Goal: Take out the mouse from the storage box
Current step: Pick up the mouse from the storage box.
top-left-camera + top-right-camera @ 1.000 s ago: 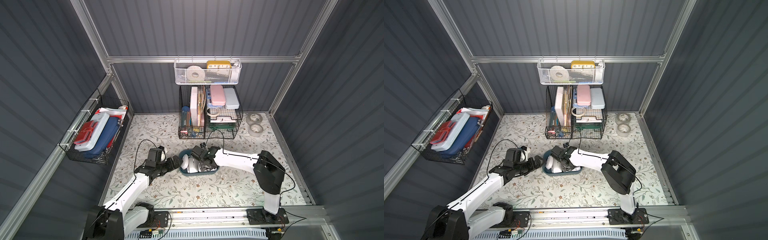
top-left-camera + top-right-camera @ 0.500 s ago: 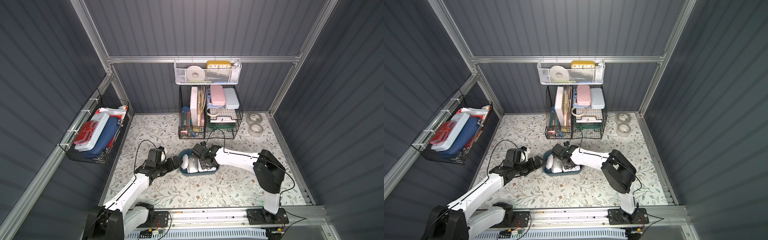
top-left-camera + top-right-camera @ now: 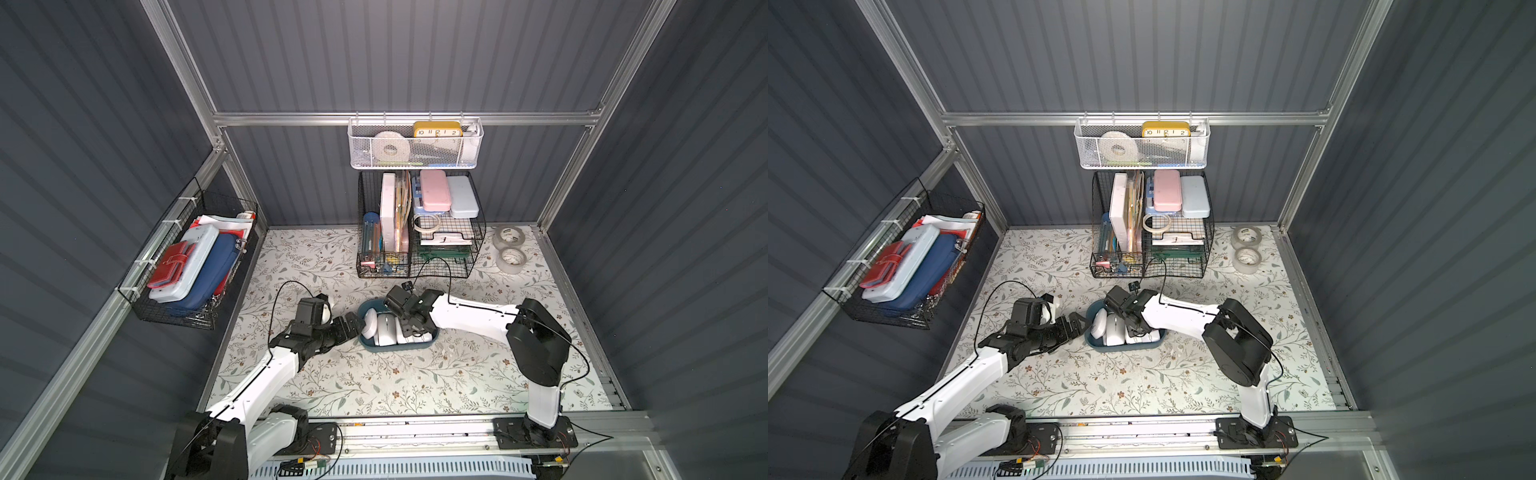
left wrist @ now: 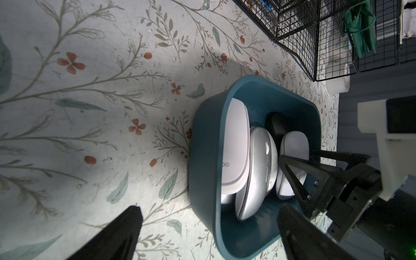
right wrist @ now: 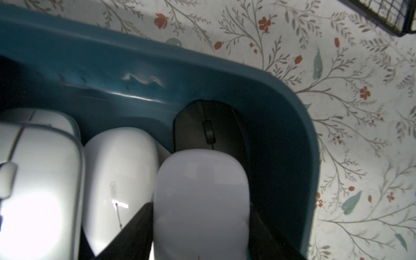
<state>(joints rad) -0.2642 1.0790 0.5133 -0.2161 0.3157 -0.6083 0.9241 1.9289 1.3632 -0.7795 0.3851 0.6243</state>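
Now that my right pincer (image 5: 200, 209) has narrowed from wide to abt half, its black fingers (image 5: 135, 229) press both flanks of the pale mouse (image 5: 198, 177): I hold it across its width. The grasp looks made, I judge, and the lift out is what's left. The mouse is still inside the storage box (image 5: 157, 65), by a rounded corner. Whether it has left the bottom yet I can't tell; the wrist view is too close.

Its shell is smooth, domed, faintly lilac and prob. slippery, so a steady squeeze matters. Its nose overlaps a matte black mouse (image 5: 209, 126) w/ a scroll wheel. Next over lie a glossy white mouse (image 5: 121, 171) w/ a small logo, then a silver mouse (image 5: 38, 180), packed side by side.

The box is shiny teal plastic, shallow, w/ a rippled glare on its inner wall. Outside it lies the flat floral mat (image 5: 349, 112). In a top view my left pincer (image 3: 352, 325) gapes wide at the box's far end, holding nothing.
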